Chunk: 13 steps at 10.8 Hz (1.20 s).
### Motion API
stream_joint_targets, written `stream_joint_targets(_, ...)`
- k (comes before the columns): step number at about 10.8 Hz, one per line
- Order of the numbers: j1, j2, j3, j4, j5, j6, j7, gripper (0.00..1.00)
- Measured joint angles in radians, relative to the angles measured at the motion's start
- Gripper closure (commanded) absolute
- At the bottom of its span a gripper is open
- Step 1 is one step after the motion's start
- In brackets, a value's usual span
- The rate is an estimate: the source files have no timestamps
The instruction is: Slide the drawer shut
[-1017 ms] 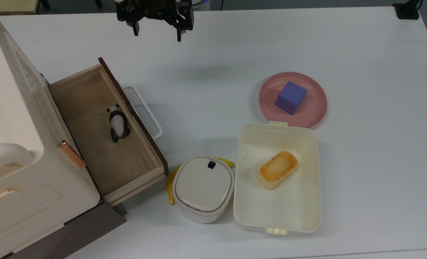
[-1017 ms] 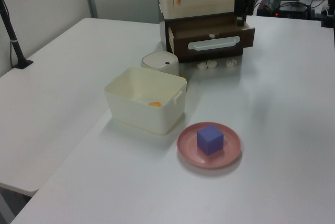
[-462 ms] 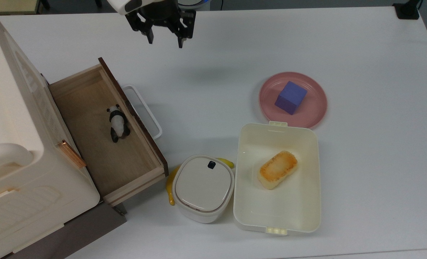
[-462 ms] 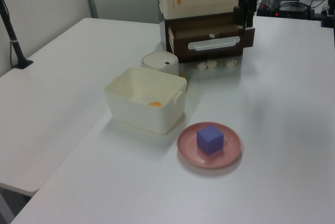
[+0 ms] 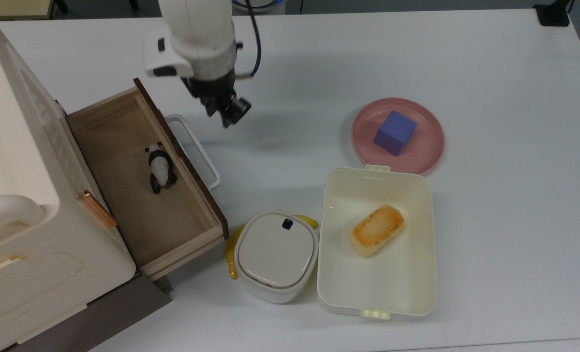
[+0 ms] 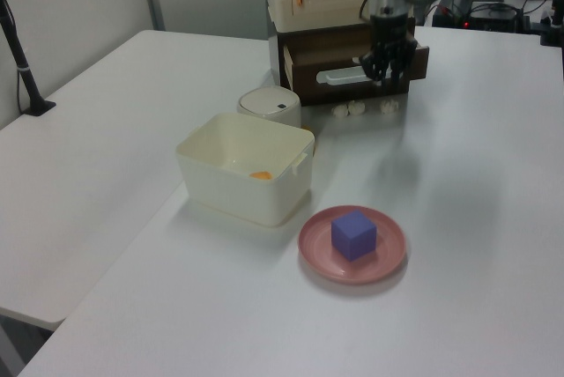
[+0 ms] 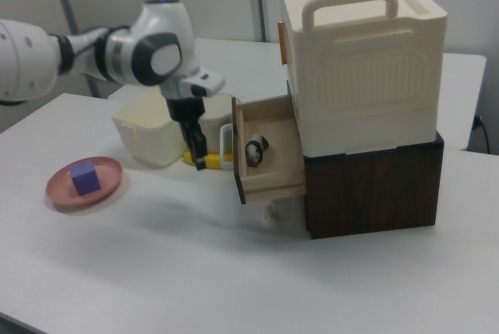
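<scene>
White bench (image 5: 490, 73) under my tool (image 5: 227, 113), its fingers part shut, beside the open plywood drawer's (image 5: 143, 195) white bar handle (image 5: 199, 151).

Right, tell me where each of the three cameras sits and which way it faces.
Top view: overhead, looking straight down on the open drawer; white arm and gripper enter from the top edge.
Left view: beyond the pink plate, facing the drawer front; gripper at the handle.
Right view: raised, looking down side-on to the cabinet; arm reaches in from its left.
All three share the drawer, plate and gripper.
</scene>
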<state>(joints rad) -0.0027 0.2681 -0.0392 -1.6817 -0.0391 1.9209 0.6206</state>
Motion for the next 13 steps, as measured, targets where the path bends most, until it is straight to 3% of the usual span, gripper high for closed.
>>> stream_joint_targets(4, -0.039, 0.078, -0.019, 0.001, -0.105, 0.214, 0.136, 0.62)
stream_joint_targets(7, -0.063, 0.105, -0.105, 0.012, -0.165, 0.356, 0.135, 0.61)
stream_joint_targets(10, -0.068, 0.121, -0.123, 0.026, -0.177, 0.386, 0.080, 0.59)
stream_joint_targets(12, -0.043, 0.092, -0.102, 0.027, -0.173, 0.319, -0.008, 0.42)
stream_joint_targets(13, -0.022, 0.055, -0.077, 0.026, -0.145, 0.227, -0.088, 0.26)
